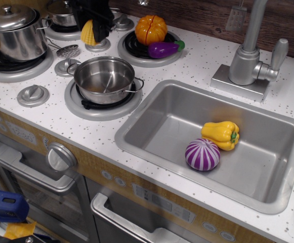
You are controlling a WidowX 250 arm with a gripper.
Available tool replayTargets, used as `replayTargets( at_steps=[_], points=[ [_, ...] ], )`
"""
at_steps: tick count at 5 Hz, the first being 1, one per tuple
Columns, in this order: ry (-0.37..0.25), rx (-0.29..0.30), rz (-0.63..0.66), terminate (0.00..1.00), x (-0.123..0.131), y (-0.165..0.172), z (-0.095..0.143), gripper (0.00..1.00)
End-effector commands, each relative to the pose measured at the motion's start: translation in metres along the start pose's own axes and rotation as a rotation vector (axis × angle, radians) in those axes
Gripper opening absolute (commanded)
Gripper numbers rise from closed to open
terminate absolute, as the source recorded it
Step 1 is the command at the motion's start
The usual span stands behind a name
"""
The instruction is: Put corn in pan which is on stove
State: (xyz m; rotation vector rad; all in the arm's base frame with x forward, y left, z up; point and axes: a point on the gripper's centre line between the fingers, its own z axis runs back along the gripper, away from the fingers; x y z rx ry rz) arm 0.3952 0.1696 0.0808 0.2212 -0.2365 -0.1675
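The small yellow corn (87, 32) hangs in my black gripper (93, 31) at the top of the view, lifted above the back of the white speckled stove (50, 109). The gripper is shut on the corn, and its fingers (102, 26) cover the corn's right side. The empty steel pan (105, 79) sits on the front right burner, below and slightly right of the corn. The gripper's upper part runs out of the top of the frame.
A lidded steel pot (14, 31) stands on the left burner. An orange pumpkin (151, 29) and purple eggplant (164, 49) lie on the back right burner. The sink (152, 121) holds a yellow pepper (220, 134) and a purple striped ball (202, 154). A faucet (250, 50) stands behind it.
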Motion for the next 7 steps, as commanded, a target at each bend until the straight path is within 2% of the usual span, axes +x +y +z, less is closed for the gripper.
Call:
replayTargets(
  at_steps=[1, 2, 3, 5, 6, 7],
  points=[
    [-0.06, 0.026, 0.081, 0.0, -0.006, -0.015, 0.036, 0.0],
    [-0.056, -0.013, 0.141, 0.0, -0.018, -0.029, 0.033, 0.0],
    [-0.076, -0.036, 0.178, 0.0, -0.026, -0.042, 0.025, 1.0],
    [-0.134, -0.075, 0.253, 0.0, -0.03, -0.056, 0.012, 1.0],
    [-0.134, -0.075, 0.253, 0.0, -0.03, -0.056, 0.012, 1.0],
    [-0.134, -0.075, 0.253, 1.0, -0.03, -0.056, 0.012, 1.0]
  ],
)
